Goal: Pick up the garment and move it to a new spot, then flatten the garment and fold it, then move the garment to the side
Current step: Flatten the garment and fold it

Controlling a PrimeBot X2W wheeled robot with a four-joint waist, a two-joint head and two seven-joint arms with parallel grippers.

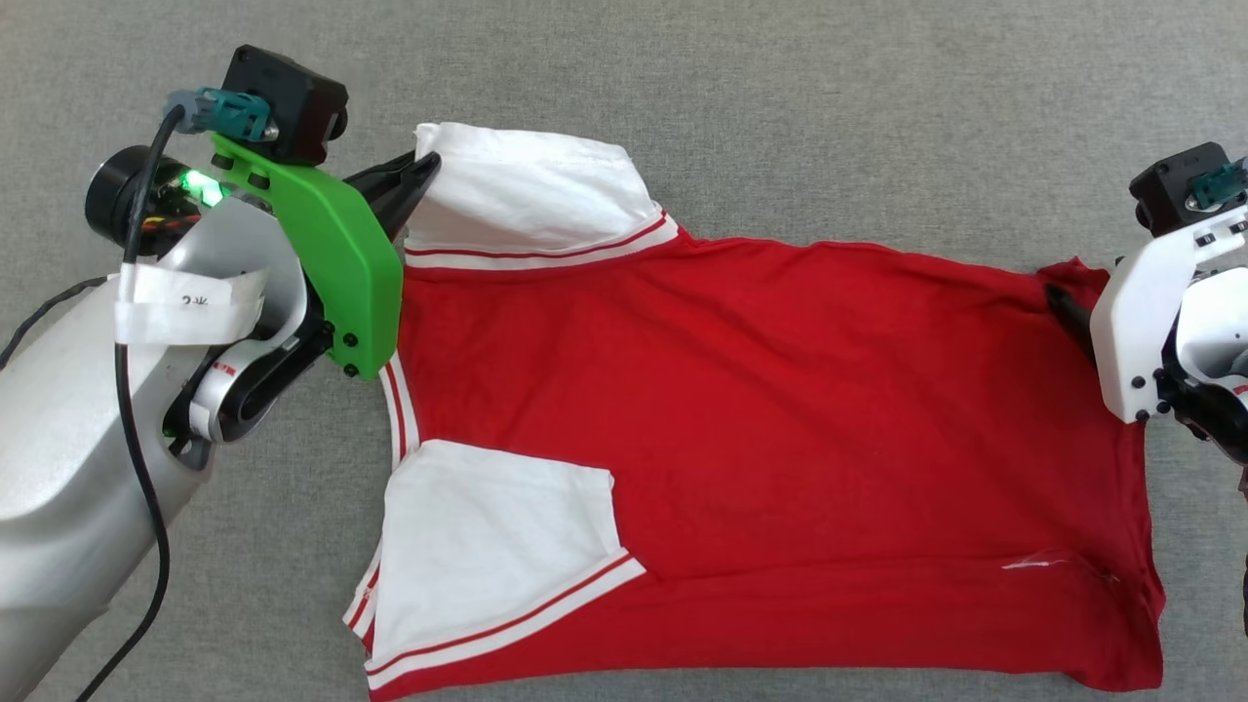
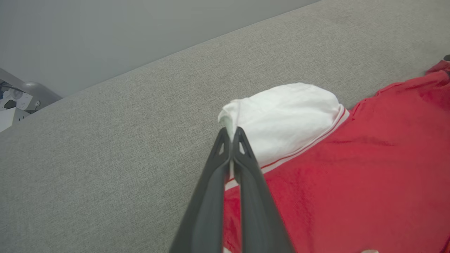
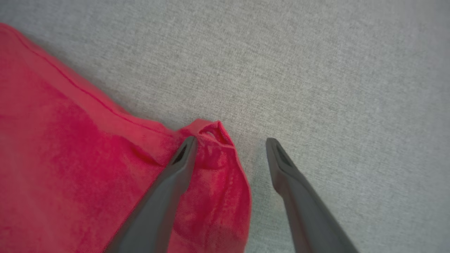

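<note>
The garment (image 1: 760, 439), a red T-shirt with white sleeves and red-white trim, lies spread sideways on the grey surface, the near sleeve folded in over the red cloth at its left end and the far sleeve sticking out over the grey surface. My left gripper (image 1: 424, 168) is shut on the corner of the far white sleeve (image 2: 284, 116), with the sleeve's edge pinched between the fingertips (image 2: 239, 135). My right gripper (image 3: 230, 142) stands open at the garment's far right hem corner (image 3: 214, 131): one finger rests on the red cloth and the other is over bare grey fabric.
The grey woven surface (image 1: 780, 117) runs all around the garment, with free room beyond it at the far side. In the left wrist view a pale wall (image 2: 105, 35) stands behind the surface's far edge, and some equipment (image 2: 14, 105) shows at the left.
</note>
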